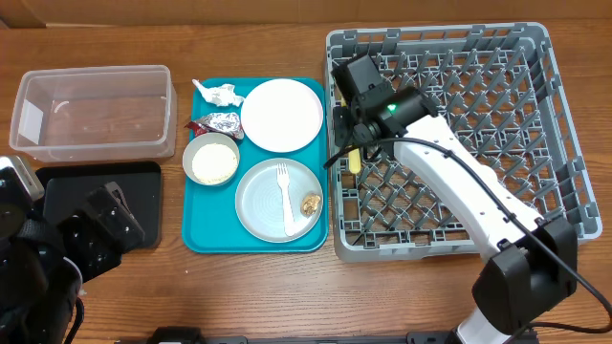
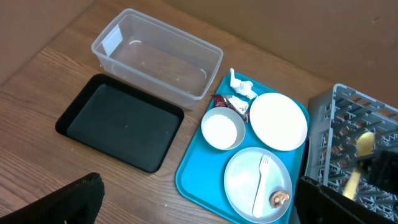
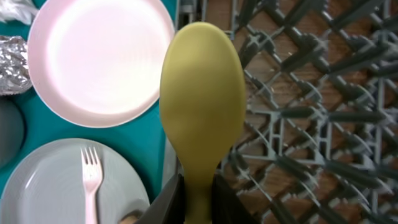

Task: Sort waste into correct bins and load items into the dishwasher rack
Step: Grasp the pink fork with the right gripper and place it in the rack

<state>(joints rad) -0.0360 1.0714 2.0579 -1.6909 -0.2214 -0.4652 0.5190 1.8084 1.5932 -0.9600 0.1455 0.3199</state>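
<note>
Grained wood table (image 1: 249, 296); right gripper (image 3: 198, 193) clamps the smooth yellow spoon (image 3: 202, 93) at the grey lattice rack's (image 1: 564, 143) left edge; left gripper (image 2: 199, 186) gapes empty.

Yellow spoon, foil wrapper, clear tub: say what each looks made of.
The yellow spoon is probably plastic with a matte finish: its colour is even and opaque, with only a dull sheen. The foil wrapper looks like thin metal foil: it is shiny, and its sharp crinkles glint silver. The clear tub seems to be glossy plastic: the wood grain shows through its walls.

The yellow spoon (image 3: 202, 93) is held over the grey dishwasher rack's (image 1: 435, 34) left edge.
</note>
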